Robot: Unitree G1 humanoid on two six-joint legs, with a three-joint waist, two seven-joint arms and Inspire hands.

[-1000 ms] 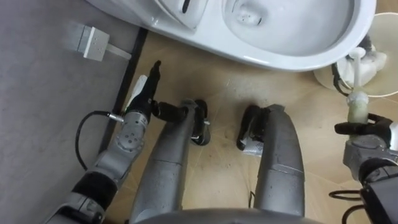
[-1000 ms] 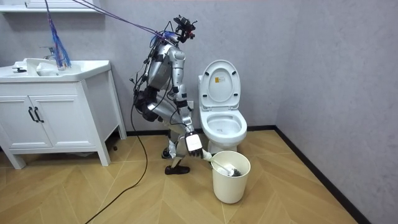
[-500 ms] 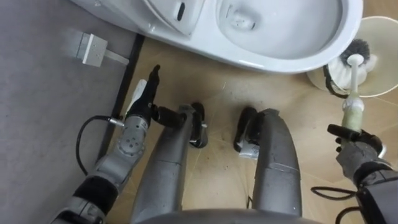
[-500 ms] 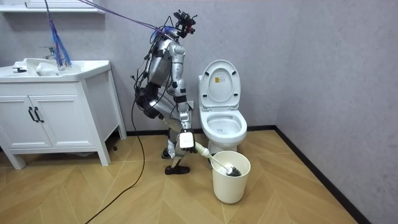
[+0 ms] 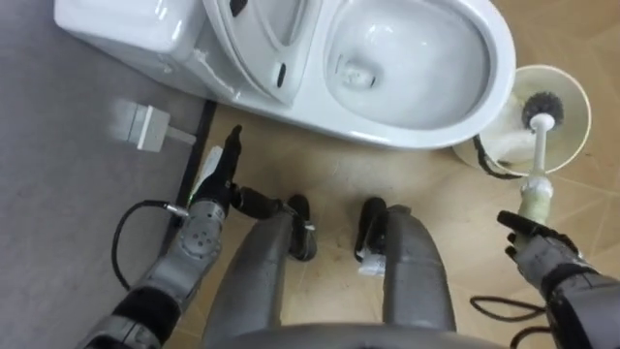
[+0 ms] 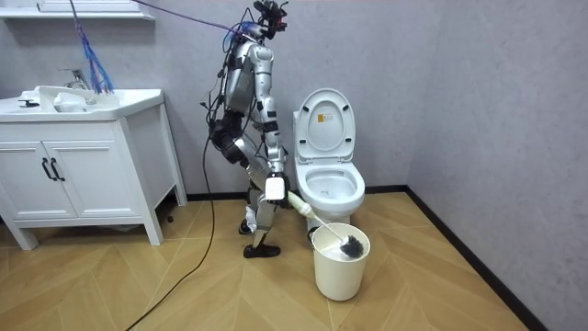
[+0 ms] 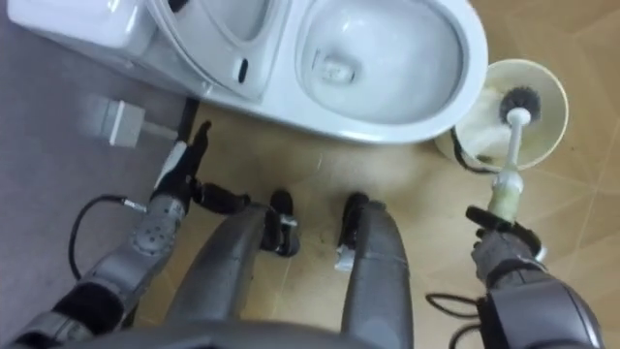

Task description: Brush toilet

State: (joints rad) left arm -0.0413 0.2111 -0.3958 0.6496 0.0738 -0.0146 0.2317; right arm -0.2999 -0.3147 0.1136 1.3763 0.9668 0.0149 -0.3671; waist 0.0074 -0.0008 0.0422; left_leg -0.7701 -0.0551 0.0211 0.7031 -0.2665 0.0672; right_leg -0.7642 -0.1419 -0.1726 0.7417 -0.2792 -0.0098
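— White brush (image 5: pixel 536 160): where?
— Head at the mouth of the bucket (image 5: pixel 579 97), right of the toilet (image 5: pixel 407 128); right hand (image 5: pixel 538 247) clamped round its handle.
— Left hand (image 5: pixel 221 165)?
— Fingers straight, holding nothing, far left.

toilet (image 5: pixel 426 126): 1 | toilet brush (image 5: pixel 536 145): 1 | bucket (image 6: pixel 338 276): 1 | sink cabinet (image 6: pixel 83 175): 1 | tap (image 6: pixel 72 76): 1

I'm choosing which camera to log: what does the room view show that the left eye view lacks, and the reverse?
Room view adds: the cabinet with its sink, and the robot crouching beside the toilet. Left eye view adds: the left hand, fingers straight, by the wall, and a white box near it. Shared: the toilet, the bucket, and the right hand holding the brush, its head in the bucket's mouth.
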